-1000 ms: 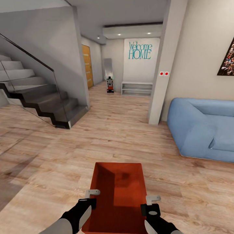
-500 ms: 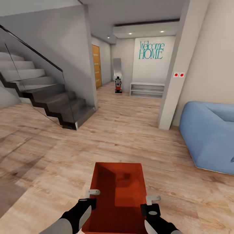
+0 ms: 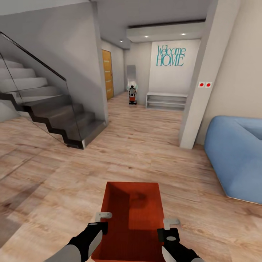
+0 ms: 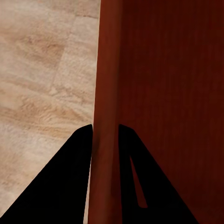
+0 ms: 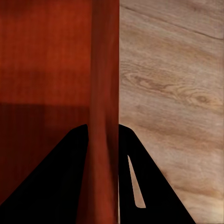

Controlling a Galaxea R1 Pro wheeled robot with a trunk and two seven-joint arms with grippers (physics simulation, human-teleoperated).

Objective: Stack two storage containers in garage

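since cam slid fwd, sofa (image 3: pixel 236 160) sits further right; both grippers (image 4: pixel 105 133) (image 5: pixel 103 130) clamp bin (image 3: pixel 134 214) walls, prob. firmly.

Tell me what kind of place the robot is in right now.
Most likely a home's living area opening onto an entry hall: a blue sofa, a staircase, a "Welcome HOME" wall sign, and light wood plank floor.

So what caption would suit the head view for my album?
Both hands carry an orange bin over wood floor toward the hallway.
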